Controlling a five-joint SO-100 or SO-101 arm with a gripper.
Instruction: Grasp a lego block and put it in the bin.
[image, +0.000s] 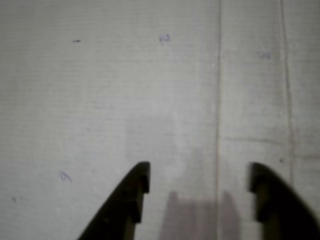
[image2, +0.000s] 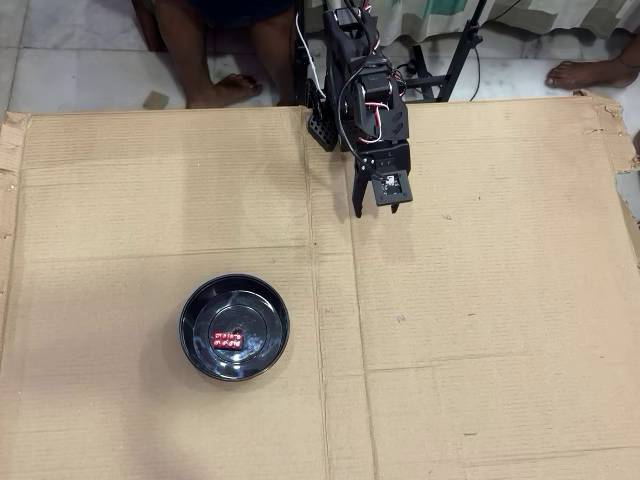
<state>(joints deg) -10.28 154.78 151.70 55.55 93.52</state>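
Note:
In the overhead view the red lego block (image2: 228, 340) lies inside the black bowl, the bin (image2: 200, 300), at the lower left of the cardboard. My gripper (image2: 368, 203) hangs near the top middle, far up and to the right of the bin. In the wrist view the gripper (image: 200, 180) is open with nothing between its two dark fingers; only bare cardboard shows below. The block and the bin are out of the wrist view.
A large flat cardboard sheet (image2: 480, 300) with creases and seams covers the table top. People's bare feet (image2: 225, 92) stand on the tiles beyond the far edge, beside the arm's base and a stand's legs (image2: 455, 60).

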